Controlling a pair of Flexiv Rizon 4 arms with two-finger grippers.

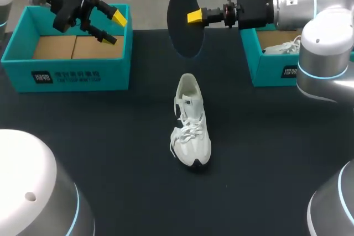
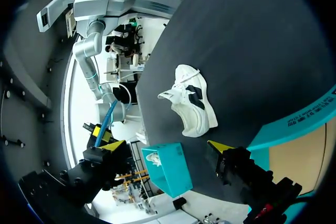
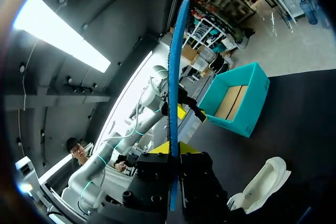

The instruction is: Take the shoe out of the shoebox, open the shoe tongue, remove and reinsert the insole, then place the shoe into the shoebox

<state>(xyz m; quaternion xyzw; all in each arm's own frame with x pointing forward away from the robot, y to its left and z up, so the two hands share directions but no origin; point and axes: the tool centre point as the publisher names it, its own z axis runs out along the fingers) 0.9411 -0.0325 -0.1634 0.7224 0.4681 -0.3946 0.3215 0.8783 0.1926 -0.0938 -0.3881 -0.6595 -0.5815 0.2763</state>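
A white lace-up shoe lies on the black table at the middle, heel toward the back; it also shows in the left wrist view and the right wrist view. My right gripper is shut on a dark insole, held upright in the air behind the shoe. In its own view the right gripper clamps the insole edge-on, blue-sided. My left gripper hangs open and empty over the left teal shoebox. In its wrist view the left gripper has its yellow tips wide apart, short of the shoe.
A second teal shoebox stands at the back right with another white shoe inside. The left shoebox shows a bare cardboard floor. Black table surface surrounds the shoe on all sides.
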